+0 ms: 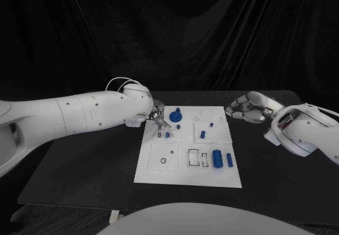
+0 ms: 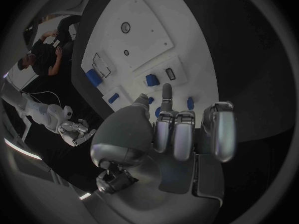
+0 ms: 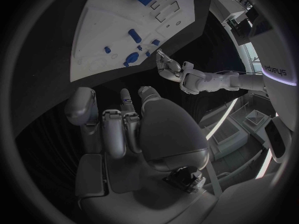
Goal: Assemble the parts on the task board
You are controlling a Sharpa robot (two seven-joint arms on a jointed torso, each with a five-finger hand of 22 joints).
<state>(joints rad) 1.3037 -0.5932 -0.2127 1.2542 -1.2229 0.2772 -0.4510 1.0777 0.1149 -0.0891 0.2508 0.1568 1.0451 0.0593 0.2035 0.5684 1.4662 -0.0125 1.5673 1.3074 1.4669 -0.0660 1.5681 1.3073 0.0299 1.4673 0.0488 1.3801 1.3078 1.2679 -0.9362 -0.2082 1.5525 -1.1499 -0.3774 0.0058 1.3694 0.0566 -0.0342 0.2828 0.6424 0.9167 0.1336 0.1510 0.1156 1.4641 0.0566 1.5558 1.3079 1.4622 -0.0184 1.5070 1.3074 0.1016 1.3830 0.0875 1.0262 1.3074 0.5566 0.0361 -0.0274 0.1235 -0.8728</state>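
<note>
On the black desk (image 1: 84, 166), the left hand (image 1: 157, 113) is hovering at the white task board's (image 1: 185, 174) far left corner; whether it is pinching anything is unclear. Blue parts (image 1: 217, 158) are lying across the board. The right hand (image 1: 246, 110), fingers curled, empty, is waiting beside the far right corner.

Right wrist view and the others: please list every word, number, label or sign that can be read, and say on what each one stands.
"sharpa": dark letters at the rim of the right wrist view, on the robot's own white body.
Task board: printed outlines, no text that can be read.
Blue parts: no markings to be seen.
Left hand and right hand: no lettering can be read.
</note>
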